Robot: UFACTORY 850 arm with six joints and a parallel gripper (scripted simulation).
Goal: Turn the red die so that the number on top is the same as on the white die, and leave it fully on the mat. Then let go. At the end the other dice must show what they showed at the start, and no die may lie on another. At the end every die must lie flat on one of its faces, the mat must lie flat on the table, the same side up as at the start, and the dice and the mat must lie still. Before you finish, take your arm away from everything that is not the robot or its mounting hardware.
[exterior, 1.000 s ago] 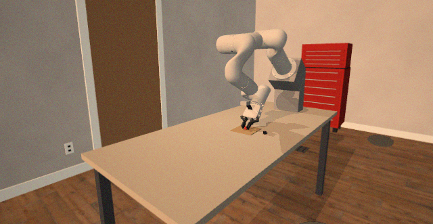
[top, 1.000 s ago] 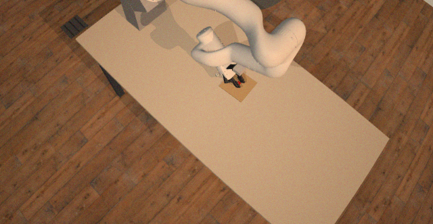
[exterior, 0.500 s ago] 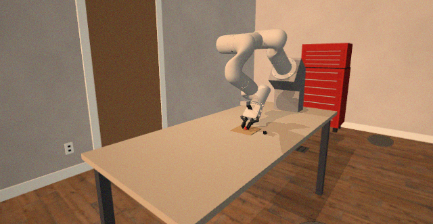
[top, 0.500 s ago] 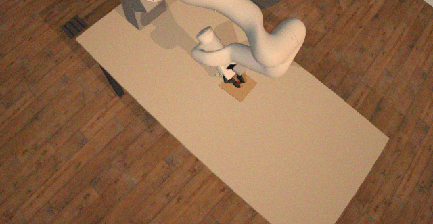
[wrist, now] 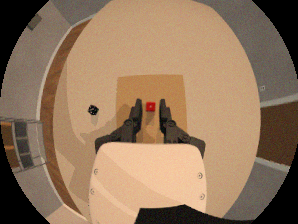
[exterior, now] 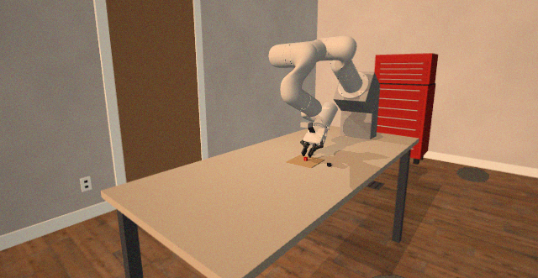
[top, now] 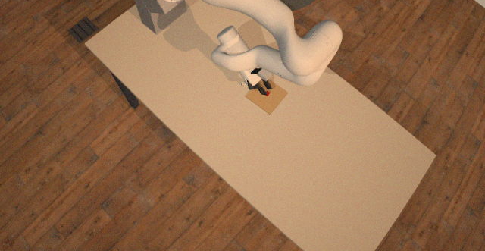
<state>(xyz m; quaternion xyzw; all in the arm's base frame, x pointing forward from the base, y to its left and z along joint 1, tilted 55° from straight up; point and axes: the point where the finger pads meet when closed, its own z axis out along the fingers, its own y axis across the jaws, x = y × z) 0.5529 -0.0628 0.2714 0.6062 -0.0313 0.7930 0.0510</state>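
Observation:
The small red die [top: 267, 93] [exterior: 304, 159] [wrist: 150, 106] lies on the brown mat [top: 270, 104] [exterior: 315, 163] [wrist: 132, 87], near its back edge. My gripper [top: 264, 91] [exterior: 307, 154] [wrist: 150, 105] is tilted down over it, partly open. One dark finger stands on each side of the die, with a gap on both sides, and the fingertips sit just above it in the side view. A black die [exterior: 329, 165] [wrist: 93, 108] lies on the table beside the mat. I cannot make out the white die; the arm may hide it.
The arm's grey base block [exterior: 357, 118] stands at the far end of the long table [top: 322, 160] [exterior: 235, 202]. A red tool cabinet [exterior: 405, 102] stands behind the table. The arm's links hang over the table behind the mat.

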